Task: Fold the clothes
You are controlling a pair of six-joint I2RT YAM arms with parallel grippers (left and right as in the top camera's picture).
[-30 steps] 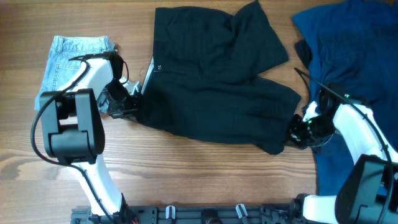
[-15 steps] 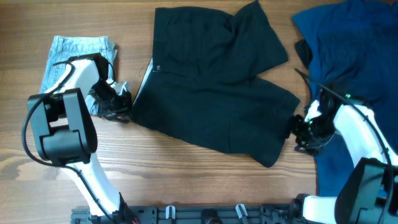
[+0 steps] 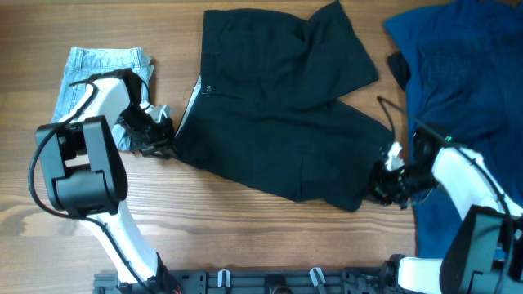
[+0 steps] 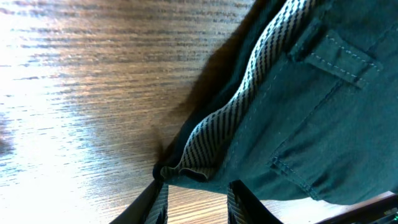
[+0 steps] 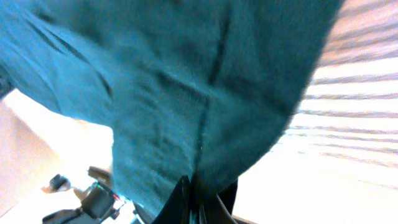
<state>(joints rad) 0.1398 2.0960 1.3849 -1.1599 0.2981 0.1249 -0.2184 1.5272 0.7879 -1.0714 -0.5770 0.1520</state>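
The black shorts point(image 3: 278, 106) lie spread flat across the middle of the table. My left gripper point(image 3: 166, 135) sits at the waistband's left corner, open, with bare wood between its fingers point(image 4: 196, 205). The striped waistband lining point(image 4: 214, 140) lies just ahead of the fingertips. My right gripper point(image 3: 384, 181) is shut on the shorts' right leg hem. In the right wrist view the fabric point(image 5: 205, 93) hangs pinched between the closed fingers point(image 5: 199, 200). The light-blue denim shorts point(image 3: 86, 73) lie at the far left. The royal-blue garment point(image 3: 458, 73) lies at the right.
The royal-blue garment runs down the table's right side under my right arm. The denim shorts lie partly under my left arm. A dark rail point(image 3: 270, 282) runs along the table's front edge.
My left gripper has let go of the waistband and pulled back a little to the left. My right gripper has moved slightly left and toward the front, still holding the leg hem.
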